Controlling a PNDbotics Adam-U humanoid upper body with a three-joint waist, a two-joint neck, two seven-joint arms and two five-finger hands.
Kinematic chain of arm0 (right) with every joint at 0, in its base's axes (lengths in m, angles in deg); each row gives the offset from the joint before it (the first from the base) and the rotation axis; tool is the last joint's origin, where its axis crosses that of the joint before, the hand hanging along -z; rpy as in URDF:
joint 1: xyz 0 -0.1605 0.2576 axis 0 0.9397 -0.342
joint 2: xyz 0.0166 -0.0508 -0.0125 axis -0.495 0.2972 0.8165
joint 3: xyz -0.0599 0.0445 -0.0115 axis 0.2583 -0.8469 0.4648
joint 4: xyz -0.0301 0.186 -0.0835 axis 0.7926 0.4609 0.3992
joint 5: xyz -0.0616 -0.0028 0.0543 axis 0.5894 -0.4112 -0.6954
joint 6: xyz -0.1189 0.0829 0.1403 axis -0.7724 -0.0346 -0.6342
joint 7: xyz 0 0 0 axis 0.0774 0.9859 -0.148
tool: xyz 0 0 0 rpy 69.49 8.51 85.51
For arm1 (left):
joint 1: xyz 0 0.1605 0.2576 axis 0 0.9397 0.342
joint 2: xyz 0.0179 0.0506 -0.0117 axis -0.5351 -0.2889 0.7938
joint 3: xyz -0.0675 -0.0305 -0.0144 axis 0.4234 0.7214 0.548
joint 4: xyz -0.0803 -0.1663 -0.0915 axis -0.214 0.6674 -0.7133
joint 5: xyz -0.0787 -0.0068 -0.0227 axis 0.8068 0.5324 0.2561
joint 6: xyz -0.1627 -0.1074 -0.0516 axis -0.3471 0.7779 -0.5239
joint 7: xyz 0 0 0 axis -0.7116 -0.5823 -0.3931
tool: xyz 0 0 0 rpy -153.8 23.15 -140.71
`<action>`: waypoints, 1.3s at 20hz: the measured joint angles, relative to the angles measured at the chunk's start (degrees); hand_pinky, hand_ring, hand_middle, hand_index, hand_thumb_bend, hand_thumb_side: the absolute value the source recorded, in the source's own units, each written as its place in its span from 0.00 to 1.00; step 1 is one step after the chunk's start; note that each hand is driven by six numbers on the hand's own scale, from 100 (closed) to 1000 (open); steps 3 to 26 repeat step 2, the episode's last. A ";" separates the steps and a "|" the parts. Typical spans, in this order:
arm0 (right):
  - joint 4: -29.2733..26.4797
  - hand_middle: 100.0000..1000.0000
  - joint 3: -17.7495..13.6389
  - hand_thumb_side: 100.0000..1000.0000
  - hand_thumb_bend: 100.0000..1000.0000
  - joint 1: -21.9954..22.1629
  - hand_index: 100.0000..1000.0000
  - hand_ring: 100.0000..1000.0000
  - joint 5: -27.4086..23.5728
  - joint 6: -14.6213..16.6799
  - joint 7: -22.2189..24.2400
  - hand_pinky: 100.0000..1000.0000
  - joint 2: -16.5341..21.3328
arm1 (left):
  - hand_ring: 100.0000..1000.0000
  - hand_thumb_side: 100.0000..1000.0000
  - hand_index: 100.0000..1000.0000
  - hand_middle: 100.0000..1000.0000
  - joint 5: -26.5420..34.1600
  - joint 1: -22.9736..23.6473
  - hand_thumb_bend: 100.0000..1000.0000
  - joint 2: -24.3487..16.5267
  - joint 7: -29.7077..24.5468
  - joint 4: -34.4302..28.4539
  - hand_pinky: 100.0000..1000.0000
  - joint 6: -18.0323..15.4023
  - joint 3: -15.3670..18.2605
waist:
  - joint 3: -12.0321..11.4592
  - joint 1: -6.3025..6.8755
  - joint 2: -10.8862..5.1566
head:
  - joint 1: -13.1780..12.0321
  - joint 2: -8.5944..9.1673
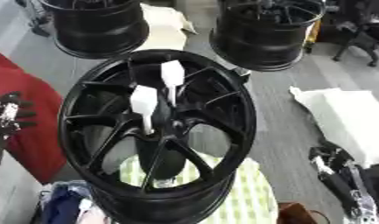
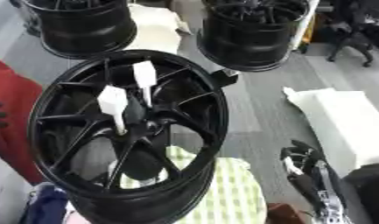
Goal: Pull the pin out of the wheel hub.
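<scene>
1. Seeing two white pins [image 1: 144,105] standing in the black wheel hub [image 1: 158,131], at its 12 and 10 o'clock.
2. My left hand [image 1: 10,114] and right hand [image 1: 334,164] hang aside, fingers relaxed, holding nothing.
3. I'd pull straight along the pin's axis.

The grey floor [image 1: 288,118] carried most of what showed. Two black wheel rims stood on it at the far side, one at the left [image 1: 96,26] and one at the right [image 1: 265,33], with a pale sheet [image 1: 165,26] between them. A white padded block [image 1: 342,118] lay on the floor to the right. Nearest, the black wheel hub [image 1: 158,135] rested on a green-and-white checked cloth [image 1: 246,197].
</scene>
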State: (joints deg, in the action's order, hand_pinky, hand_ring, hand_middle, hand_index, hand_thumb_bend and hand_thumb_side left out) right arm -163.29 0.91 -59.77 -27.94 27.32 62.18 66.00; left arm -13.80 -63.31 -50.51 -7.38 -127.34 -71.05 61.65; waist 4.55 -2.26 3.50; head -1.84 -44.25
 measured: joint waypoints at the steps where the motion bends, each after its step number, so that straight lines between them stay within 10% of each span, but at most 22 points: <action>1: 0.00 0.64 0.00 0.39 0.13 0.01 0.81 0.64 0.00 0.00 0.00 0.65 0.00 | 0.66 0.50 0.85 0.64 -0.01 0.11 0.00 0.00 -0.04 -0.15 0.63 0.04 -0.12 | 0.00 0.00 0.00 | 0.00 0.00; 26: 0.00 0.64 0.00 0.39 0.13 0.03 0.81 0.64 0.00 0.00 0.00 0.65 -0.01 | 0.66 0.49 0.85 0.64 -0.01 0.14 0.00 0.01 -0.10 -0.21 0.63 0.10 -0.13 | 0.01 0.00 -0.01 | 0.00 0.00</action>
